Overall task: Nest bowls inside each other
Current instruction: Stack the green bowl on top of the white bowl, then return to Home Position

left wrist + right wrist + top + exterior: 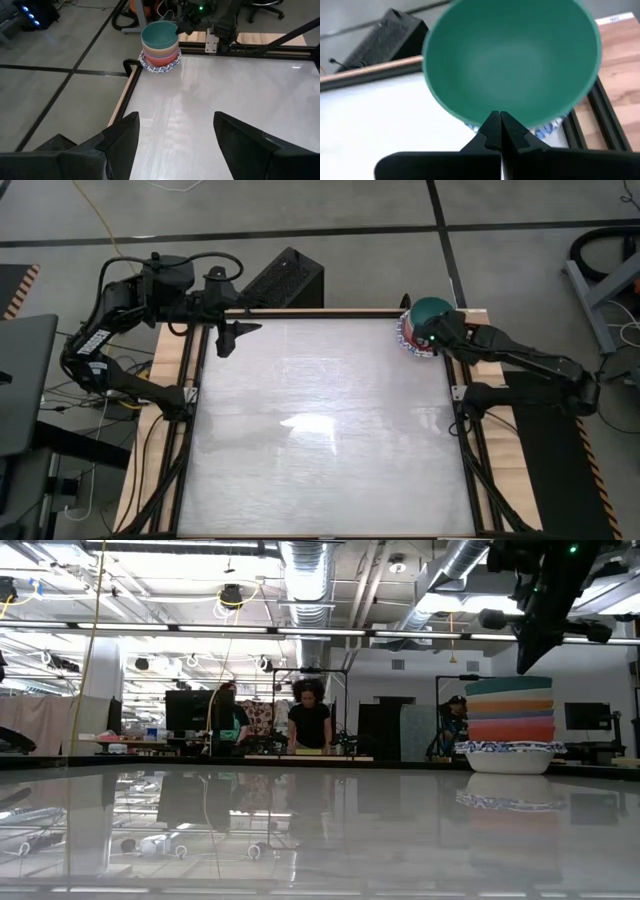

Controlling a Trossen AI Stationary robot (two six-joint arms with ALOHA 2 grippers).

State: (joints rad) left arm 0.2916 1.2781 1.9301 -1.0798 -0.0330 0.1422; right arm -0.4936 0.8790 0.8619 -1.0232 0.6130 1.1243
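Note:
A stack of nested bowls point(424, 323) stands in the table's far right corner. Its bottom bowl, white with a blue patterned rim point(508, 752), rests on the table. Plain coloured bowls point(160, 50) sit in it, with a teal bowl point(515, 55) on top. My right gripper point(499, 120) is shut and slants down, its tips at the teal bowl's rim on the side toward the table's near right. My left gripper point(175, 135) hangs open above the table's far left corner point(232, 338), far from the stack, with nothing between its fingers. My right gripper's shut fingertips point(492, 125) stand at the teal bowl's rim point(485, 116), coming slanting down from the table's right side. I cannot tell whether they touch the rim. The bowl sits level in the stack.
A black box point(285, 280) stands just beyond the table's far edge. Dark frame rails point(190, 410) run along the table's left and right sides. The white tabletop point(320, 430) stretches wide between the arms. A person point(308, 720) stands in the room behind.

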